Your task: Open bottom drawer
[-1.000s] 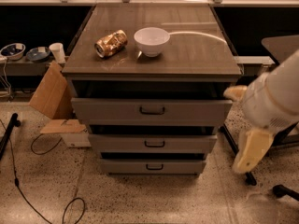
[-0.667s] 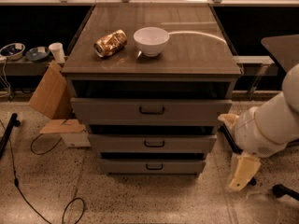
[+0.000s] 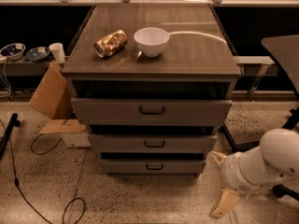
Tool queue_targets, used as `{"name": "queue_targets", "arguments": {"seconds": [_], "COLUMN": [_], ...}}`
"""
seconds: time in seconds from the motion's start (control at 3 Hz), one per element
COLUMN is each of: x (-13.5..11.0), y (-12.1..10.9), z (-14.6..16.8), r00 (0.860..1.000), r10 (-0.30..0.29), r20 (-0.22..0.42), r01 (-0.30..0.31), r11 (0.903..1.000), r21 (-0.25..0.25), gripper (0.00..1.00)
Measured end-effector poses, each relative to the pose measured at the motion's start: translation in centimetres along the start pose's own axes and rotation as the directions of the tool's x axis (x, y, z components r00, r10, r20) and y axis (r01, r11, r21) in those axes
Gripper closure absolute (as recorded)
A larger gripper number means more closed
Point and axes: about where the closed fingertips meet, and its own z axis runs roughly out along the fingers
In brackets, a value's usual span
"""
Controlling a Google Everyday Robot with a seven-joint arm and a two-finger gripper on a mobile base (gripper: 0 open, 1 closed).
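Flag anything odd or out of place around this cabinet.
A dented can lies on its side on the cabinet top, left of the white bowl. The claw hangs low, right of the bottom drawer, apart from it.

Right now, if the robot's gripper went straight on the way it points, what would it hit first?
Probably the speckled stone floor. The gripper, low beside the short grey bottom drawer, points down and leftward; depth is unclear, but it seems aimed short of the drawer.
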Motion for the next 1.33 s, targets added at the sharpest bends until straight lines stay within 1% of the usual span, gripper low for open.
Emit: {"name": "queue_targets", "arguments": {"seconds": [0.33, 0.67, 1.0, 1.33], "x": [3.6, 5.8, 5.6, 7.1], "y": [0.0, 0.5, 0.4, -1.2], "z": [7.7, 13.1, 13.9, 17.8], "r00": [0.991, 0.976, 0.974, 0.962], "r10": [0.068, 0.111, 0.116, 0.122], "r20": [0.116, 0.189, 0.197, 0.246], "r01": [-0.065, -0.099, -0.104, -0.110], "r11": [0.9975, 0.9924, 0.9922, 0.9920], "r21": [-0.029, -0.072, -0.069, -0.062], "gripper": [0.00, 0.00, 0.00, 0.00]}}
